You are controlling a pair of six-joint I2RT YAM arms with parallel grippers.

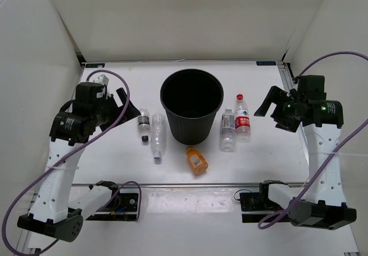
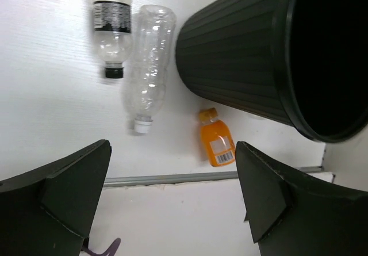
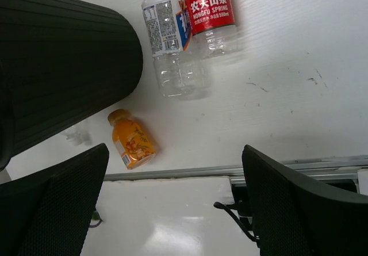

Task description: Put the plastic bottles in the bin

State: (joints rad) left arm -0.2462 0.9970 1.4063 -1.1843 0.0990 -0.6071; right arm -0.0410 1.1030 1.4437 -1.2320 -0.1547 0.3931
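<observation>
The black bin [image 1: 191, 103] stands upright at the table's middle. Left of it lie a clear bottle with a black label [image 1: 144, 122] and a longer clear bottle [image 1: 158, 141]. The orange bottle [image 1: 196, 159] lies in front of the bin. Right of the bin lie a clear labelled bottle [image 1: 228, 129] and the red-capped bottle [image 1: 242, 118]. My left gripper [image 1: 127, 107] is open and empty, above the table left of the bottles. My right gripper [image 1: 269, 113] is open and empty, right of the red-capped bottle. The left wrist view shows the bin [image 2: 241, 54] and the orange bottle [image 2: 217, 144].
White walls enclose the table at the back and sides. A metal strip [image 1: 184, 184] marks the table's front edge, with the arm bases and cables [image 1: 123, 201] below it. The right wrist view shows the bin's wall [image 3: 63, 66] at its left.
</observation>
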